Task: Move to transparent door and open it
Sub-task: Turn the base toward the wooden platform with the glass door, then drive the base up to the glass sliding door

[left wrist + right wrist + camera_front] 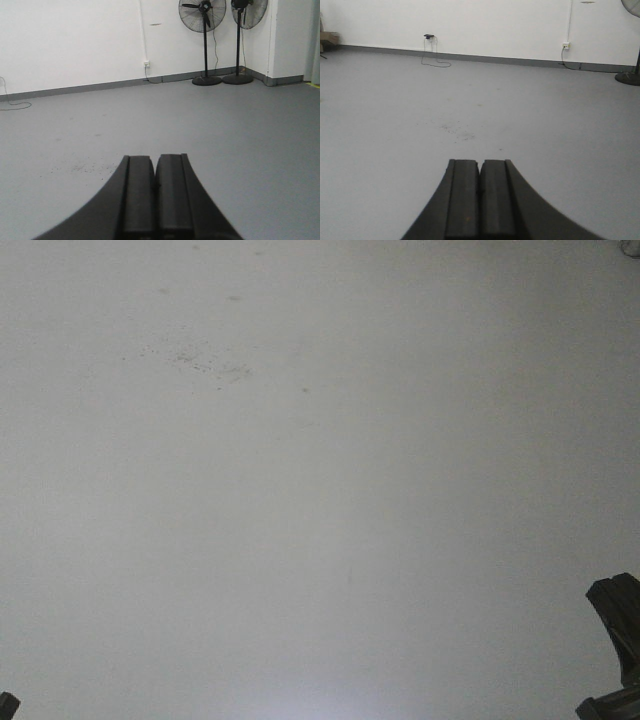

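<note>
The transparent door is out of view in all three views. My left gripper (pixel 155 159) is shut, its two black fingers pressed together with nothing between them, pointing across bare grey floor. My right gripper (pixel 480 162) is likewise shut and empty, hovering over the same floor. In the front view only a black piece of the right arm (pixel 618 640) shows at the lower right edge and a tiny dark tip of the left arm (pixel 6 704) at the lower left corner; the rest is plain grey floor (pixel 320 480).
Two black pedestal fans (pixel 205 45) (pixel 241 42) stand by the white wall in the far right corner. A wall socket (pixel 146 64) with a cable sits left of them. Another socket (pixel 565 46) and a small device with a cord (pixel 429 37) line the wall. Dark specks (pixel 457 131) mark the floor.
</note>
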{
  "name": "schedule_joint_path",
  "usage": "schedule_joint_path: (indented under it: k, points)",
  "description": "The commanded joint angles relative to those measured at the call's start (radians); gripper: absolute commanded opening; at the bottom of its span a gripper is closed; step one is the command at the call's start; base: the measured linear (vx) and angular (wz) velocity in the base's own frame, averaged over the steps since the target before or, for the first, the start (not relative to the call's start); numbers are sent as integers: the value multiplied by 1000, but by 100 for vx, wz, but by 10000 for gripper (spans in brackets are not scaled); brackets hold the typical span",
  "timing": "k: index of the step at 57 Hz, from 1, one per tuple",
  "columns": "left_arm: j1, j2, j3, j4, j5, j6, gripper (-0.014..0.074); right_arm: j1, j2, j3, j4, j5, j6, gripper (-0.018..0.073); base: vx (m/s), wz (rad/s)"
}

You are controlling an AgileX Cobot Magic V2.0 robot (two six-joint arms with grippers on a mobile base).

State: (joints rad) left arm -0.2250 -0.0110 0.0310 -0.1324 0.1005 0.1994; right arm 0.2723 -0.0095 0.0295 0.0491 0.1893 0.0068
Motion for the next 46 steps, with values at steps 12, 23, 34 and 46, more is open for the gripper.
schedule_joint_path:
  k: [12,23,34,46]
  points:
    - [-6,-15,13,-3,-82,-6,-6,-5,-16,5,-1,-82,-7,1,45,24]
    - [-6,-15,13,-3,-82,-6,-6,-5,-16,5,-1,-82,-7,1,47,42]
    - [-6,-15,13,-3,-82,-6,-6,-5,-16,5,-1,-82,-7,1,50,59]
    - [-6,-15,13,-3,-82,-6,-6,-5,-16,5,-1,-82,-7,1,50,69]
